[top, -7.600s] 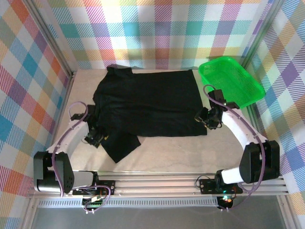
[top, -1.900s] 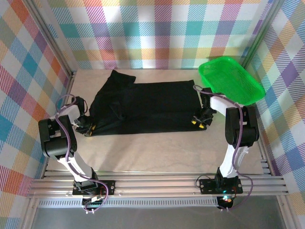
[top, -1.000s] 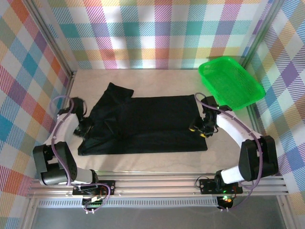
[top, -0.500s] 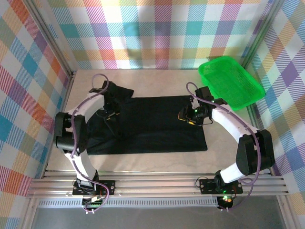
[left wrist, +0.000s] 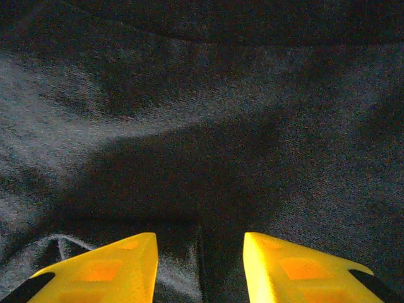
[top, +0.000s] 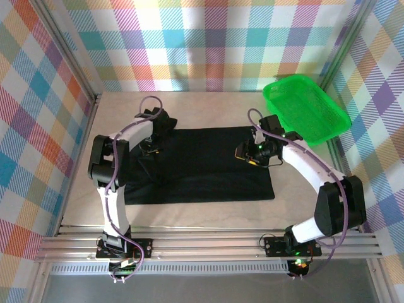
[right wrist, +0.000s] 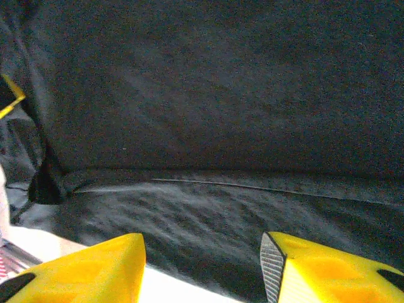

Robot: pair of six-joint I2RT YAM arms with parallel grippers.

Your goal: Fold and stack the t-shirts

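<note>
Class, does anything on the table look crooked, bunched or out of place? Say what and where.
The black t-shirt has a bunched, slanted left end, reaching further left at the near edge. The green basket sits askew at the far right corner.

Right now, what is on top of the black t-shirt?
Over the t-shirt hang the left fingers, near its far left corner, and the right fingers, near its right edge, each pair apart. Nothing else lies on it. The tabletop beneath the cloth is covered.
</note>
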